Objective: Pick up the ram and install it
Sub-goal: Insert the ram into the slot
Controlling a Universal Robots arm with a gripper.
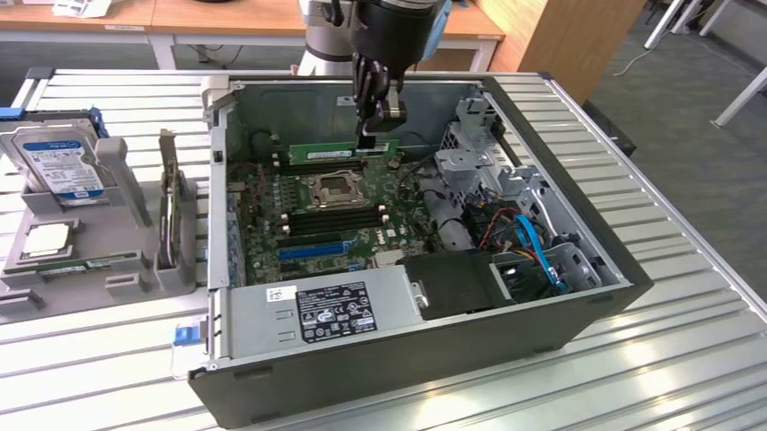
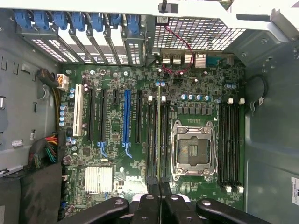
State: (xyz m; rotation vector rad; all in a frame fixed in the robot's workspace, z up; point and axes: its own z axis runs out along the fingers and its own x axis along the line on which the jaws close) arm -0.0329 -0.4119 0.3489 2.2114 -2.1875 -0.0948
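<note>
**Ram gripped over the open case**

At the exterior view's left, a grey tray (image 1: 36, 296) is sitting on the slatted table (image 1: 671, 359). It is carrying a hard drive (image 1: 54, 162) and a square silver processor chip (image 1: 46, 238).

Beside it, the open computer case (image 1: 359, 395) is lying on its side, showing the motherboard (image 1: 312, 211).

Over the far edge of that board, the gripper (image 1: 379, 136) is reaching straight down. Its fingers (image 1: 389, 115) are closed almost fully and are pinching the ram (image 1: 323, 146). The green stick is hanging level. Most of its length is running out from the fingers toward the exterior view's left, and only a short end is showing on the other side.

In the wrist view, the ram (image 2: 160, 140) is appearing edge-on as a thin line. It is running straight out from between the fingers (image 2: 150, 205) of the gripper (image 2: 160, 198). It is lying over the bank of black memory slots (image 2: 152, 140) just beside the processor socket (image 2: 194, 151). I cannot tell whether it is touching a slot.

At the exterior view's right, a blue cable (image 1: 540, 256) is curling through the drive bay.
</note>
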